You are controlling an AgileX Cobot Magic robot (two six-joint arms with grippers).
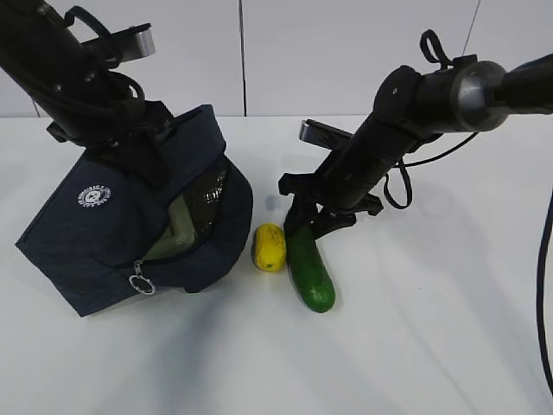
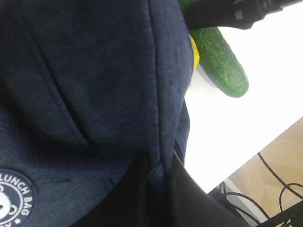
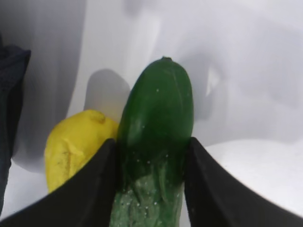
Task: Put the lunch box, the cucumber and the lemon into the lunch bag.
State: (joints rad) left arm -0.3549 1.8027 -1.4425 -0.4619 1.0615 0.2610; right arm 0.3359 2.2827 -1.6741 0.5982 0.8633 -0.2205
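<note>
While the right hand (image 3: 151,184) clamped the cucumber (image 3: 156,137) at frame centre, the left hand (image 2: 158,189) pinched the lunch bag (image 2: 90,80), logo reading "LUNCH BAG".

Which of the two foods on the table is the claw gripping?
The cucumber: the right gripper is clamped on it. The lemon lies free beside it.

White table (image 1: 432,346), black cables (image 2: 279,189).
</note>
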